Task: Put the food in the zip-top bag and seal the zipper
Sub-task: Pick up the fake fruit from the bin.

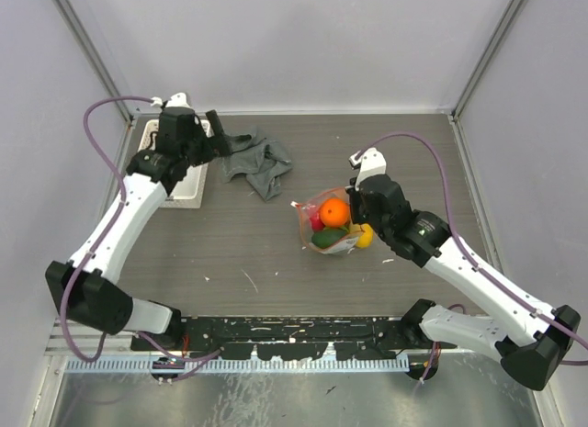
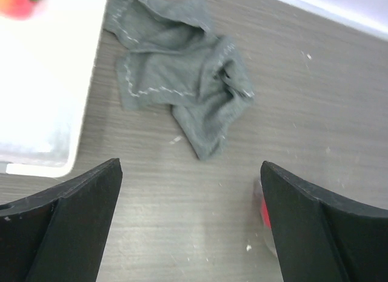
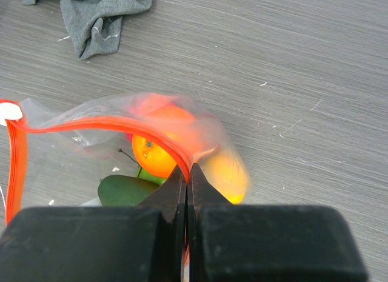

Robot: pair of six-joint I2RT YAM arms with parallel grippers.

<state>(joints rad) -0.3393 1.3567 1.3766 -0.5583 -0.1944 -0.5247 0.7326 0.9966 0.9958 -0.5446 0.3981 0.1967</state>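
Note:
The clear zip-top bag (image 1: 323,239) lies mid-table, mouth open towards the left. Inside show an orange fruit (image 1: 334,211), a dark green piece (image 1: 331,236), a yellow piece (image 1: 365,236) and a red-pink piece (image 1: 316,222). My right gripper (image 1: 353,212) is shut on the red-orange zipper (image 3: 109,123) at the bag's right end (image 3: 189,170). The orange fruit (image 3: 153,156), dark green piece (image 3: 124,190) and yellow piece (image 3: 227,171) sit just beyond the jaws. My left gripper (image 1: 220,145) is open and empty above the table (image 2: 191,165) near the grey cloth. One orange-red food piece (image 2: 17,3) lies in the basket.
A crumpled grey cloth (image 1: 257,161) lies at the back centre-left; it also shows in the left wrist view (image 2: 182,94) and the right wrist view (image 3: 97,15). A white basket (image 1: 191,190) stands at the far left (image 2: 42,94). The bag's edge (image 2: 265,212) shows by my left gripper's right finger.

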